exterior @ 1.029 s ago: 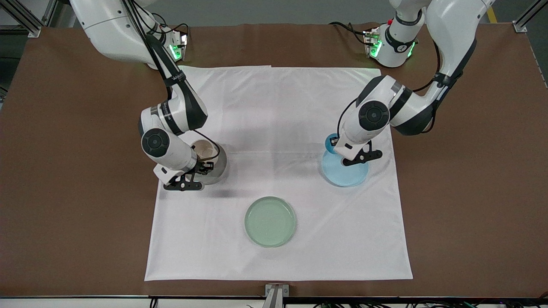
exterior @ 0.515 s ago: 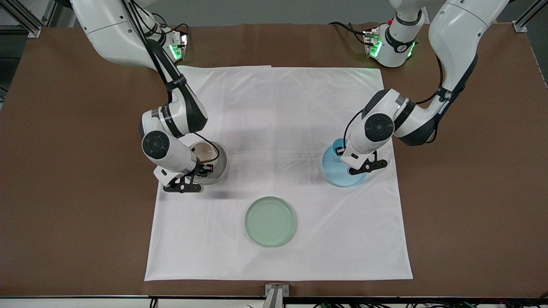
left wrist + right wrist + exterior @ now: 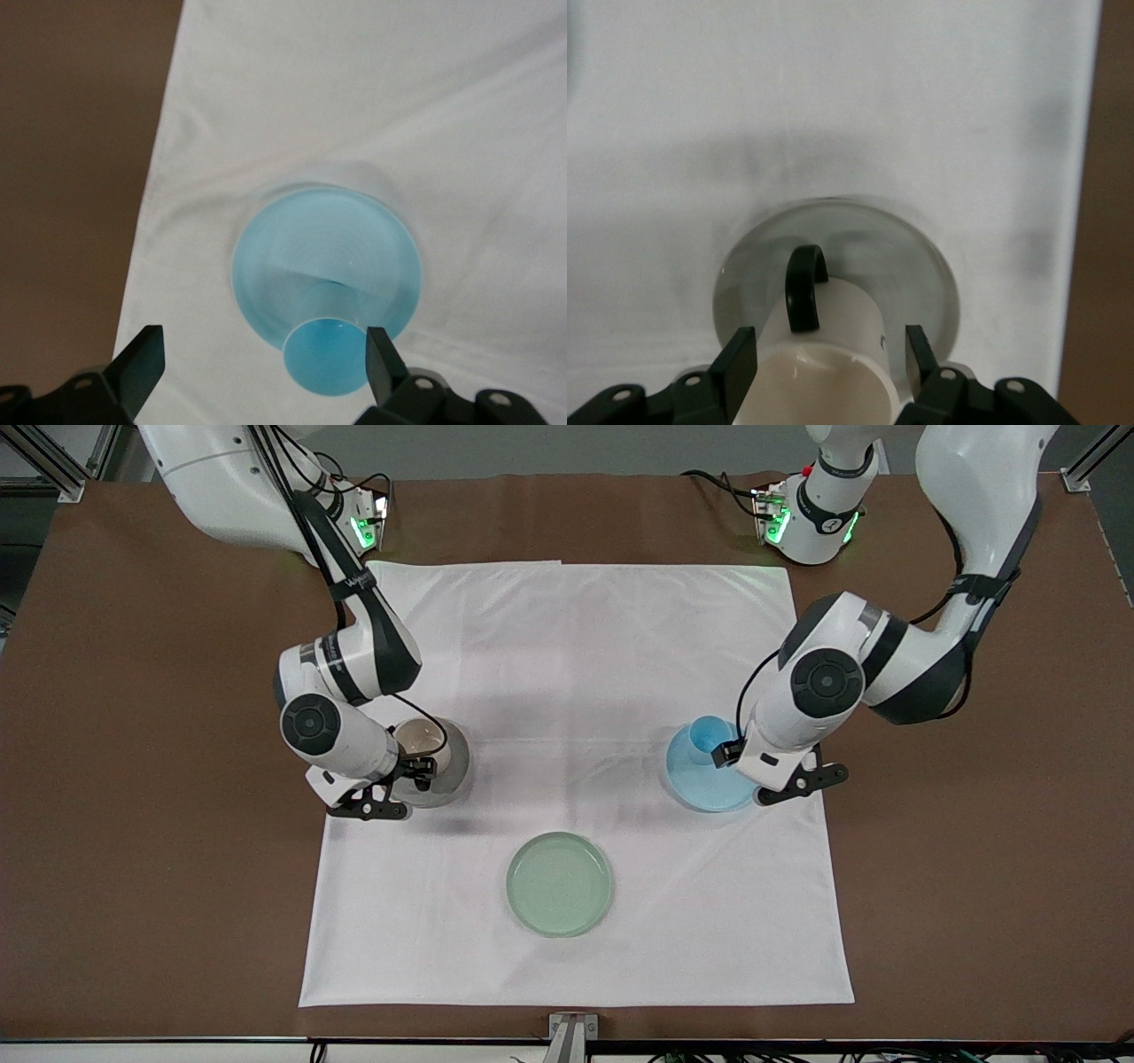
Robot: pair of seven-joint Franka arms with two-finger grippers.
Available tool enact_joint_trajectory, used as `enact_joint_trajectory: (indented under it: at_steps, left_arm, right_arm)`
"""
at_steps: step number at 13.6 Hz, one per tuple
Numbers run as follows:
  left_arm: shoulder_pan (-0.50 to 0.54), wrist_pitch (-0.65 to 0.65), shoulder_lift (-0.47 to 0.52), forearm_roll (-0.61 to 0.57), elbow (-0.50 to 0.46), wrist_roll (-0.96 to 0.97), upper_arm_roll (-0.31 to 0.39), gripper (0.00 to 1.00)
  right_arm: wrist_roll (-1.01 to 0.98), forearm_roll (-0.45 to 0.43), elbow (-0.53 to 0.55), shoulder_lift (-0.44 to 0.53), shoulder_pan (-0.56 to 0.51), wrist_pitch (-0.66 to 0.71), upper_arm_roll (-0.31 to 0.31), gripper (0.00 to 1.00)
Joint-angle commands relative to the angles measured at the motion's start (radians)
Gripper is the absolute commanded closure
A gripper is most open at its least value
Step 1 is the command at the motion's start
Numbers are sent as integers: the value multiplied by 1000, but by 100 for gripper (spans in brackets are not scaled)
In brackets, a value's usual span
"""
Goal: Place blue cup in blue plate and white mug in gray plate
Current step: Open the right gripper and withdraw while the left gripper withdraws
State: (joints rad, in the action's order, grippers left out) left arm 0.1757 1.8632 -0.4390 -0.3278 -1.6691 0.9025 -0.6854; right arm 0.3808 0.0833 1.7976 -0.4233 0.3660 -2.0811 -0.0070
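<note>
The blue cup (image 3: 709, 735) stands upright on the blue plate (image 3: 695, 784), on the part farther from the front camera. My left gripper (image 3: 731, 755) hangs open above the plate's edge toward the left arm's end. In the left wrist view the gripper (image 3: 261, 363) is wide open, with the cup (image 3: 330, 356) beside one finger and the plate (image 3: 328, 257) below. The white mug (image 3: 421, 737) stands on the gray plate (image 3: 454, 766). My right gripper (image 3: 831, 359) is open around the mug (image 3: 833, 354), fingers apart from its sides, above the gray plate (image 3: 921, 283); it also shows in the front view (image 3: 416, 766).
A pale green plate (image 3: 559, 883) lies on the white cloth (image 3: 576, 655), nearer to the front camera than both other plates, midway between them. The cloth covers the middle of the brown table (image 3: 133, 779).
My left gripper has drawn away from the blue cup toward the left arm's end, leaving the cup on the blue plate. My right gripper has shifted slightly toward the right arm's end.
</note>
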Motion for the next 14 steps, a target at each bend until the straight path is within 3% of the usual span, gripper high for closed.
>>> enact_joint_trajectory:
  at_steps: [1, 3, 6, 9, 11, 12, 14]
  left_arm:
    - [-1, -158, 6, -22, 196, -19, -2, 0]
    - [51, -221, 23, -20, 285, -129, -3, 0]
    - [140, -243, 138, -19, 287, -305, -5, 0]
    - [178, -312, 218, -5, 287, -520, -2, 0]
    - [205, -357, 255, 19, 287, -597, 0, 0]
    - [203, -358, 282, 98, 279, -634, 38, 0]
    - [43, -374, 338, 225, 267, -692, 296, 0]
  right_arm:
    - [3, -7, 48, 226, -57, 218, -8, 0]
    - [-37, -8, 49, 349, -137, 373, -7, 0]
    - [-181, -8, 52, 471, -264, 501, -8, 0]
    - [-328, -31, 46, 501, -361, 513, -8, 0]
    - [-338, -33, 5, 498, -372, 512, -8, 0]
    - [-338, -37, -24, 497, -372, 512, -7, 0]
    - [-338, -48, -99, 495, -372, 513, -5, 0]
